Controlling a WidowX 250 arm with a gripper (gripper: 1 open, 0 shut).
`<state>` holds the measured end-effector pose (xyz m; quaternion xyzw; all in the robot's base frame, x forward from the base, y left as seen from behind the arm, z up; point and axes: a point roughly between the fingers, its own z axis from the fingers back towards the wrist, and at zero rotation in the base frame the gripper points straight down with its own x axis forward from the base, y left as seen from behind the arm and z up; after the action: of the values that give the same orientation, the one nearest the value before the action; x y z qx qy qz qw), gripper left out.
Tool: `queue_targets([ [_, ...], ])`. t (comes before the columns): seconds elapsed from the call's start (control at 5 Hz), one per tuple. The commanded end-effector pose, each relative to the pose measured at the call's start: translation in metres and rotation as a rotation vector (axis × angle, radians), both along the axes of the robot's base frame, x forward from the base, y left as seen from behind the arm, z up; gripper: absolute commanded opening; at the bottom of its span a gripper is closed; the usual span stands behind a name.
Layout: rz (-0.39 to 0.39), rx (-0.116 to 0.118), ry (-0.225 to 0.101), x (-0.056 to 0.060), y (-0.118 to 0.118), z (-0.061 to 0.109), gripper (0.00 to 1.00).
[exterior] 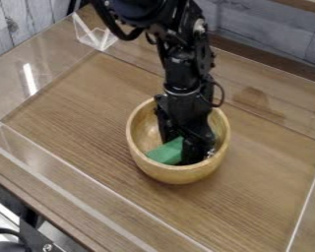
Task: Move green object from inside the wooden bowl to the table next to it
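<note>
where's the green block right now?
In the camera view the green block lies inside the wooden bowl, low and right of centre on the table, with the gripper reaching down into the bowl at it.

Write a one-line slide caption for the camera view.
Black gripper reaching straight down into the wooden bowl, its fingers around the green block, on the wood-grain table.

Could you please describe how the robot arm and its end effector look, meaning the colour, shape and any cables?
The arm is black all over, built from chunky jointed segments with a slightly glossy finish. The end effector is also black, a narrow boxy part with two dark fingers. Dark loops near the upper joints may be cables, but the picture is too blurred to be sure. No markings or labels can be made out.
</note>
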<state>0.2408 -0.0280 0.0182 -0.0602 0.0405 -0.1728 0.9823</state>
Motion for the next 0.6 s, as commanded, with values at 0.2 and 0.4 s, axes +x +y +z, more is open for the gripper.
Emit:
queue_targets([
  [0.2, 0.096, -0.037, -0.031, 0.002, 0.005, 0.035, 0.0],
  [0.4, 0.167, -0.041, -0.044, 0.004, 0.002, 0.043, 0.0],
])
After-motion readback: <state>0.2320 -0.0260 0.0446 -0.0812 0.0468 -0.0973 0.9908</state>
